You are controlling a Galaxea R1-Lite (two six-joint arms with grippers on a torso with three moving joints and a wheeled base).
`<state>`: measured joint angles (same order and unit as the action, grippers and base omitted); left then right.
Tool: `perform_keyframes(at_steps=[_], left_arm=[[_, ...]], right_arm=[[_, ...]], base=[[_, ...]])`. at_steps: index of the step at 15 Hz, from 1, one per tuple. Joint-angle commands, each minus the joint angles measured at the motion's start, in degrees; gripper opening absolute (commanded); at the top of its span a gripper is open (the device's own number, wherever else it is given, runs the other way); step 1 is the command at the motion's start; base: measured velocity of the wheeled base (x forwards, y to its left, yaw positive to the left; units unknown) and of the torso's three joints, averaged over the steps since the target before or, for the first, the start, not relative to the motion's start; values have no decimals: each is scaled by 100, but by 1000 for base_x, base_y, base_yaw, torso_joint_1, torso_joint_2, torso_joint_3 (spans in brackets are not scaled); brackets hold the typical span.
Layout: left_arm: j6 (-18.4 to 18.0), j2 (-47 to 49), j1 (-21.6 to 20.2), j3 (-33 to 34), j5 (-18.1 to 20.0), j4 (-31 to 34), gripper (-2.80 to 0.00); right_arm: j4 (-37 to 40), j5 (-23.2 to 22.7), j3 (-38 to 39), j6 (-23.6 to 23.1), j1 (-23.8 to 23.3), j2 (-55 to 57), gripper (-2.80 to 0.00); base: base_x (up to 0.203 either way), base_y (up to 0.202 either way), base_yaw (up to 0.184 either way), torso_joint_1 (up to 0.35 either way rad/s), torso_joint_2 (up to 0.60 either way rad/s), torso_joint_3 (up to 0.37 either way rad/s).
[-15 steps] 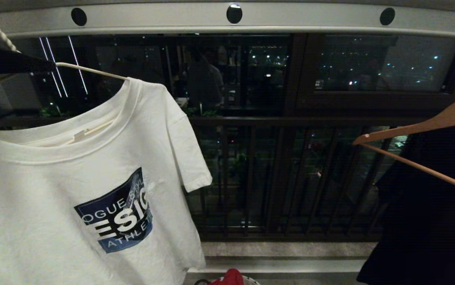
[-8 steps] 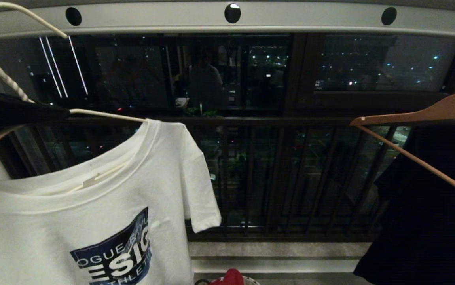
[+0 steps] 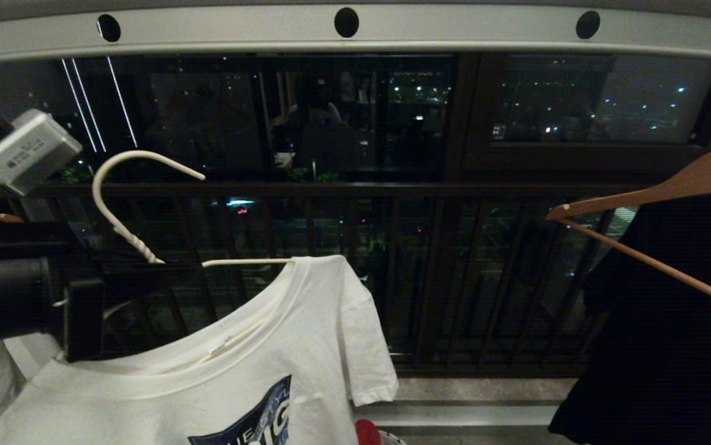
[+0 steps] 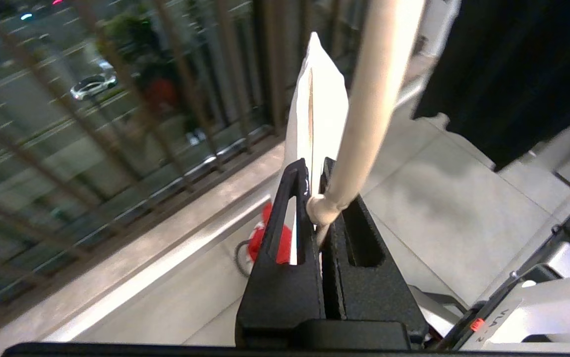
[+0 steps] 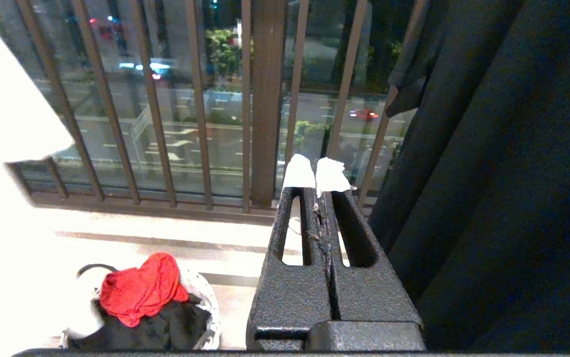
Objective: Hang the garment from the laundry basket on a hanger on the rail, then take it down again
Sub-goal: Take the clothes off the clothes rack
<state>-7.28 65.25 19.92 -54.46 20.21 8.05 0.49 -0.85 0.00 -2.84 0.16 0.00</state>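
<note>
Left hand (image 4: 314, 198): fingers closed on the white wire hanger (image 3: 139, 204) at the base of its twisted neck; seen at the left edge of the head view, well below the rail.
Right hand (image 5: 314, 178): fingers pressed together, white-taped tips touching, nothing held; pointed at the balcony railing, beside the large black garment.
Hanger: carried by the left hand, hook free in the air and clear of the rail; one wire arm is run into the neck opening of the T-shirt.
White T-shirt (image 3: 306, 346): draped on the wire hanger at lower left of the head view; crew neck and one short sleeve shown, the dark blue chest graphic cut by the lower edge.
Laundry basket (image 5: 200, 317): set on the floor below, white lattice side and dark loop handle visible; a red cloth (image 5: 141, 287) lies on top of dark fabric inside it.
Black garment (image 3: 671, 334): hung on a brown wooden hanger (image 3: 652, 198) at the right.
Rail (image 3: 454, 28): pale grey flat bar across the top of the head view, three round dark holes shown.
Balcony railing (image 3: 442, 278): dark brown vertical bars behind everything; night street and lights beyond.
</note>
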Motion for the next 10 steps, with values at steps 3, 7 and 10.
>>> perform_keyframes(at_steps=[3, 7, 10], left_arm=[[9, 879, 576, 952, 13, -1701, -280], [-10, 2093, 877, 1035, 10, -2677, -280], [0, 3085, 993, 932, -1, -3519, -280]], right_arm=[[4, -3, 9, -6, 2, 9, -280], [-3, -3, 9, -6, 2, 9, -280], [4, -3, 9, -6, 2, 9, -280]], base=[[0, 0, 0, 0, 0, 0], [0, 0, 0, 0, 0, 0], [0, 0, 0, 0, 0, 0]])
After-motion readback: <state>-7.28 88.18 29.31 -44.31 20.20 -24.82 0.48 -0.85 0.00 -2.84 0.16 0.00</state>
